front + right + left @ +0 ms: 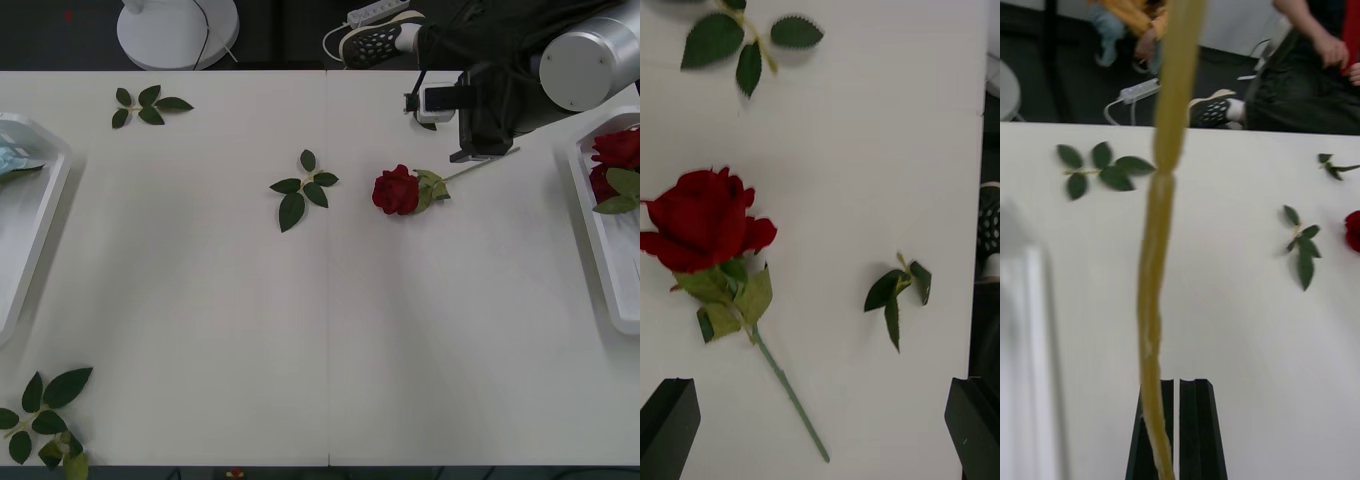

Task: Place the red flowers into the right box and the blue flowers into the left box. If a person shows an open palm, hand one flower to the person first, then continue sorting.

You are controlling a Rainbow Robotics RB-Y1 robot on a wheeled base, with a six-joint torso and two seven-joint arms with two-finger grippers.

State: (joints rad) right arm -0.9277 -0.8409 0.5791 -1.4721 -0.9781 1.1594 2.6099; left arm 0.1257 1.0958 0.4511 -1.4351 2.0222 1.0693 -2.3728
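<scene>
A red flower (396, 190) lies on the white table, its thin stem pointing toward my right gripper (478, 150). In the right wrist view the bloom (704, 221) lies ahead and the stem runs back between the black fingers (670, 424) of that gripper (820, 386), which is open above the stem's end. The right box (600, 240) holds two more red flowers (612, 150). A blue flower (14, 160) rests in the left box (40, 215). My left gripper (1176, 384) is shut; a yellow-green stem (1159, 225) crosses close before its camera, and I cannot tell if it is pinched.
Loose leaf sprigs lie at the far left (148, 105), the middle (303, 188), the near left corner (40, 415), and beside the rose stem (899, 292). A person's speckled sneaker (380, 40) rests beyond the far edge. A white fan base (178, 30) stands behind.
</scene>
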